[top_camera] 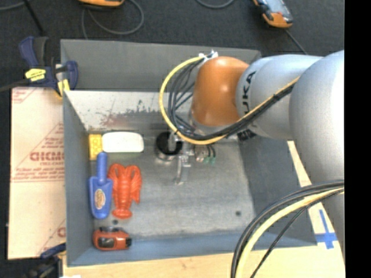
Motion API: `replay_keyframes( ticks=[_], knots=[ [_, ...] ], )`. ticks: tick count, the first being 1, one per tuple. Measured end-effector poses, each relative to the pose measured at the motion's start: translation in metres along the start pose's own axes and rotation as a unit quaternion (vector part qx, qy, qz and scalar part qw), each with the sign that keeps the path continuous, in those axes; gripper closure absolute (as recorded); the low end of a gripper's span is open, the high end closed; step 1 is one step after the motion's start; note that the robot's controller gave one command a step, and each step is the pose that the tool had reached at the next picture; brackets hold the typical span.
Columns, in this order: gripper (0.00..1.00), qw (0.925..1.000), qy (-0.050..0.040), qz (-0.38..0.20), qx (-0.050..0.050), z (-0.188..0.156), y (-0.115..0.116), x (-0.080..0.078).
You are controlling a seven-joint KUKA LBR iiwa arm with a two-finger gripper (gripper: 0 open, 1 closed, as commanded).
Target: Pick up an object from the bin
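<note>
My gripper hangs low over the bare grey floor in the middle of the bin, under the arm's orange cover, with nothing seen in it. To its left lies a white oval bar with a small yellow block against its left end. Below those, a red toy lobster lies lengthwise, apart from the gripper. A blue toy scoop rests just left of the lobster.
A red-orange toy car with dark windows sits in the bin's front left corner. All loose things lie along the left wall. The arm and its cables cover the bin's back right part.
</note>
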State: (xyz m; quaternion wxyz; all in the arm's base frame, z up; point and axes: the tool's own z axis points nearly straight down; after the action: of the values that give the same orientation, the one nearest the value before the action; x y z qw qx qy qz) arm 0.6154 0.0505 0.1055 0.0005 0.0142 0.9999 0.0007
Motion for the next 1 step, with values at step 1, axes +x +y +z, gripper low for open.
replay_keyframes(
  ticks=[1],
  knots=[
    [1.0,0.9998,-0.0023,-0.019,0.001,-0.0091,-0.03,-0.0108]
  ],
)
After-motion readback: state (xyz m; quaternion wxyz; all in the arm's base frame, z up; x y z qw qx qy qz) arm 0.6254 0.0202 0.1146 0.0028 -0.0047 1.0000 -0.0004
